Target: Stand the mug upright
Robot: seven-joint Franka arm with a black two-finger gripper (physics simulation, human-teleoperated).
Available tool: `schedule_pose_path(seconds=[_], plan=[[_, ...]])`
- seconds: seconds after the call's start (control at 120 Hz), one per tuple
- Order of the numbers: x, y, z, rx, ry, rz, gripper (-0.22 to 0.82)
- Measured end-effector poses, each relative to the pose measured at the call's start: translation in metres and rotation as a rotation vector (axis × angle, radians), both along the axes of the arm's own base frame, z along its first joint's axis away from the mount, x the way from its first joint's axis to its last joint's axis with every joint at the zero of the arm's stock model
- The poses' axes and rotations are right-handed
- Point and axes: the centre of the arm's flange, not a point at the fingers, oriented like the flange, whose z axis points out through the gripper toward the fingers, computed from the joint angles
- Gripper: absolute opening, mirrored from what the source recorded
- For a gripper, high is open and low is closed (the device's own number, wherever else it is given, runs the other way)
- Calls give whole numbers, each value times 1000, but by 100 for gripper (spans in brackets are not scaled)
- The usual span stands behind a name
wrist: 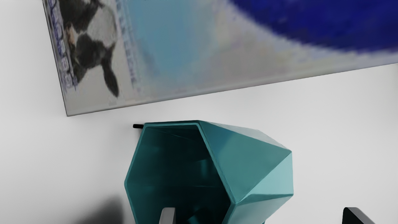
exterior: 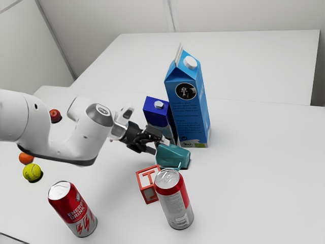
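Teal faceted mug [exterior: 173,155] on its side, near the letter block [exterior: 149,185]. Gripper [wrist: 262,215] jaws wide, one fingertip overlapping its mouth. Off-centre close could snag the rim, rolling it blockward.

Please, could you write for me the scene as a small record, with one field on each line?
mug: teal, lying on its side
mug opening: facing the gripper
gripper: open, at the mug
cartons: small dark blue, tall light blue, both upright
block: letter T, beside the mug
cans: two, upright
ball: yellow-green
fruit: apple, orange
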Motion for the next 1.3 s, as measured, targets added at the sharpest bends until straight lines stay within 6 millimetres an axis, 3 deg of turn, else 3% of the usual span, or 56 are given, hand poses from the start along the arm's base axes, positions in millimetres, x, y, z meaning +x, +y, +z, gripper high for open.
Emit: schedule_pose_path(seconds=[0.517, 0.908, 1.075, 1.3], plan=[[-7, -1, -28, -66, -83, -13, 58], [-9, -8, -33, -126, -154, -37, 55], [-9, -10, -34, -128, -181, -57, 43], [-9, -11, -33, -120, -211, -81, 11]])
